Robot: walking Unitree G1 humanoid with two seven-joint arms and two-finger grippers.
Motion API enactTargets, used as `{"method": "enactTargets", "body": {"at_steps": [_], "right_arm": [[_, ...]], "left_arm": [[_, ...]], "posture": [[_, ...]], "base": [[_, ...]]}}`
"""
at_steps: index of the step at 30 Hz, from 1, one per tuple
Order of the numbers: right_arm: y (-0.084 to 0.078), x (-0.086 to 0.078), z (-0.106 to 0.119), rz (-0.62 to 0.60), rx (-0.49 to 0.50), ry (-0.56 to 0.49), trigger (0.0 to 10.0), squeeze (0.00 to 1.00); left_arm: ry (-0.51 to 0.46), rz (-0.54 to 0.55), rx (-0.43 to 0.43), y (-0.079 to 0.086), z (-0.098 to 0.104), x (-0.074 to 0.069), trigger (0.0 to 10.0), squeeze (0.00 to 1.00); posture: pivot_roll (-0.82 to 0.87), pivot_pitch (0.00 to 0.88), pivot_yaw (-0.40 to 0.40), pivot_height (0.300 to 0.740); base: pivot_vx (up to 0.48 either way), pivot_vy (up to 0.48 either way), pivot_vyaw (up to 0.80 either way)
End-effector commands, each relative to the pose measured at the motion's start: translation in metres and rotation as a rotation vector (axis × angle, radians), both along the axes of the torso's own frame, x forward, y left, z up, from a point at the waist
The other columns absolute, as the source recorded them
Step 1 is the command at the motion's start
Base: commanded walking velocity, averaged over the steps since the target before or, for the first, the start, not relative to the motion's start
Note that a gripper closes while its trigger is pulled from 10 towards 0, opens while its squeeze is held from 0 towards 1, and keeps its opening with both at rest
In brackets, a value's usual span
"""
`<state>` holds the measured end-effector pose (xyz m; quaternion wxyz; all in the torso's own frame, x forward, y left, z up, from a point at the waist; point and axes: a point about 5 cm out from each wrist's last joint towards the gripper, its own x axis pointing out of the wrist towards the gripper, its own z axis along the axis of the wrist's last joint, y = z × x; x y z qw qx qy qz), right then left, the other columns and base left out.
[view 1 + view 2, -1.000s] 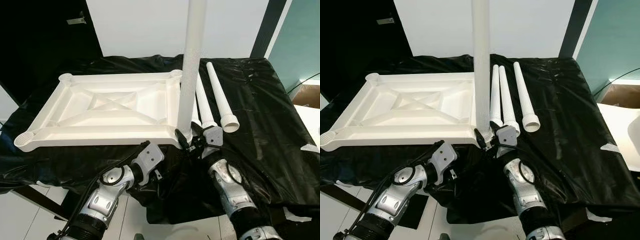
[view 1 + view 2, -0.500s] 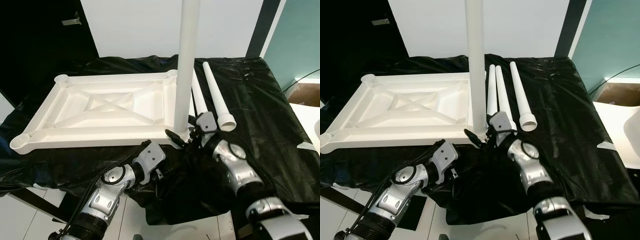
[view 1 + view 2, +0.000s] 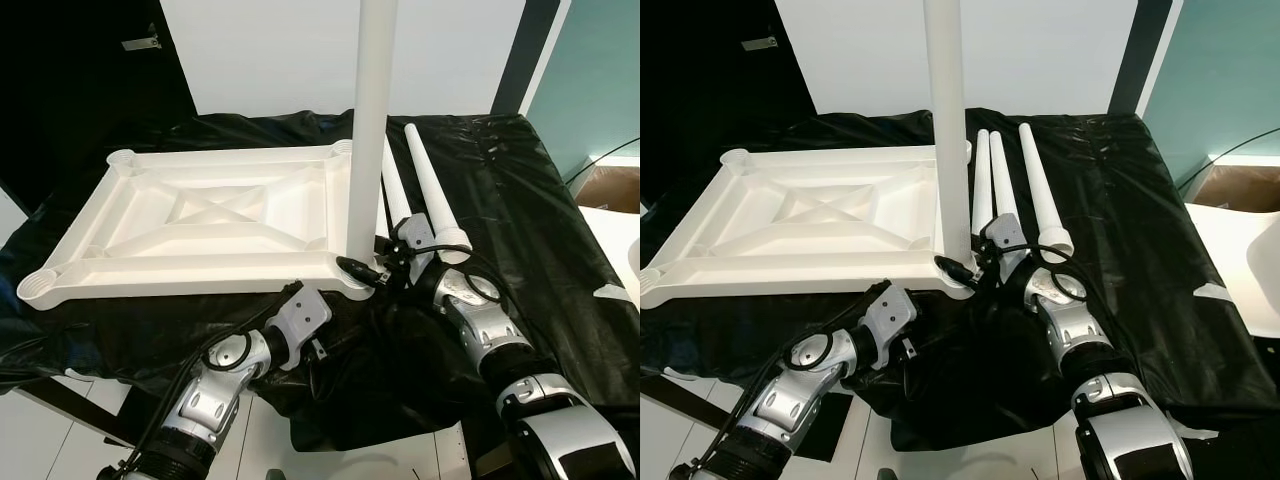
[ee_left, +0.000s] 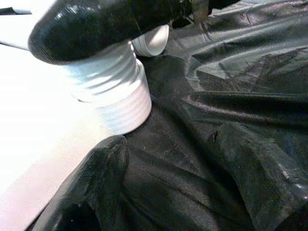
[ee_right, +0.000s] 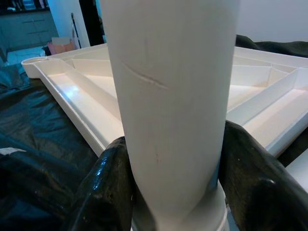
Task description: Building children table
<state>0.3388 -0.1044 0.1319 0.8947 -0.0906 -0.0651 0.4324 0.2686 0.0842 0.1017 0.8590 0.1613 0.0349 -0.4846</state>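
White leg [image 3: 372, 130] top cropped, right jaws [image 5: 173, 192] clamped

White tabletop [image 3: 200, 215], white legs [image 3: 425, 190] — glossy black sheet [image 3: 520, 200], teal wall [image 3: 600, 70].

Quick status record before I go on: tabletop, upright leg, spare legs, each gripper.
tabletop: white, upside down on black sheet
upright leg: stands in near right corner socket
spare legs: three lying beside the tabletop, on its right
right gripper: fingers clamped around base of upright leg
left gripper: low at near edge, under that corner; fingers apart, holding nothing
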Motion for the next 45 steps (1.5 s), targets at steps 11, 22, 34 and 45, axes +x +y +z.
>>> {"method": "enactTargets", "body": {"at_steps": [11,22,34,45], "right_arm": [[0.011,-0.023,-0.009,-0.421,0.193,-0.164,0.0,0.00],[0.025,-0.028,-0.018,-0.294,0.159,-0.079,10.0,1.00],[0.014,-0.012,-0.014,-0.095,-0.023,-0.029,10.0,0.00],[0.019,-0.016,-0.008,0.046,-0.006,0.004,0.0,0.00]], "left_arm": [[-0.003,0.008,0.012,-0.001,-0.002,0.000,10.0,0.00],[-0.003,0.005,0.012,-0.003,-0.002,0.000,10.0,0.00],[-0.002,0.013,0.008,-0.003,-0.003,0.000,10.0,0.00],[-0.010,0.018,0.011,-0.001,-0.001,0.002,10.0,0.00]], "posture": [[0.10,0.000,0.034,0.740],[0.10,0.000,0.026,0.740],[0.11,0.000,0.021,0.740],[0.11,0.000,0.020,0.740]], "base": [[0.000,0.000,0.00],[0.000,0.000,0.00],[0.000,0.000,0.00],[0.000,0.000,0.00]]}}
